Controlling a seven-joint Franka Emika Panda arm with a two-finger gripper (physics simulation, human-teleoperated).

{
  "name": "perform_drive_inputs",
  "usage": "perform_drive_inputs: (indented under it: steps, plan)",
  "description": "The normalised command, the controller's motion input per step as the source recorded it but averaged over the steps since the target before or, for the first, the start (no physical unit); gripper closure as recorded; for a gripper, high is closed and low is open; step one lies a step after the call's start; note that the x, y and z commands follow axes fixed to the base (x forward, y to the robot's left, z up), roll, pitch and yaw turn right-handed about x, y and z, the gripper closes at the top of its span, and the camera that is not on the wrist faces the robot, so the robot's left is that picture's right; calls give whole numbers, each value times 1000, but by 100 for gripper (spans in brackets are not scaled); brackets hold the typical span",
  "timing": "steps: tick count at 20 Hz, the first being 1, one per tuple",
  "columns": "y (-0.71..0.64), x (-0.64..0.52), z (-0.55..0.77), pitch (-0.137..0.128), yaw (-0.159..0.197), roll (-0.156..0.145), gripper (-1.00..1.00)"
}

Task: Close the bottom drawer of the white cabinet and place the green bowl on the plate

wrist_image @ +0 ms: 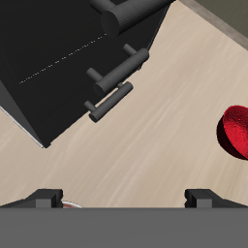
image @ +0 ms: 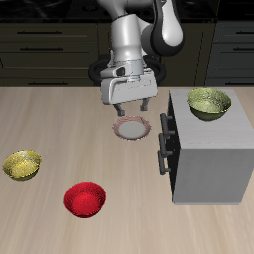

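The white cabinet (image: 208, 154) stands beside the plate (image: 131, 129), its dark handles facing the plate. The bottom drawer (image: 162, 159) carries the lowest handle, which sticks out no farther than the handle above; in the wrist view that drawer handle (wrist_image: 108, 100) shows mostly against the light table. On top of the cabinet sits the green bowl (image: 208, 102). My gripper (image: 130, 111) hangs open and empty just above the back edge of the plate, fingers wide apart in the wrist view (wrist_image: 124, 199). A sliver of the plate's rim (wrist_image: 70, 202) shows by one fingertip.
A golden-yellow bowl (image: 22, 165) lies far from the cabinet toward the table's other side. A red bowl (image: 84, 198) sits near the front edge and also appears in the wrist view (wrist_image: 235, 131). Dark kitchen cabinets run behind the table.
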Motion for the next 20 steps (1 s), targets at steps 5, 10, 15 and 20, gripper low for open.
perform_drive_inputs:
  steps: [5,10,15,20]
  plan:
    - [-370,-169,575,9,-238,-47,-100]
    - [-80,-43,152,-5,-60,-8,-100]
    - [-265,-260,792,62,-284,-31,-100]
    - [-28,-71,380,-8,-12,-4,-100]
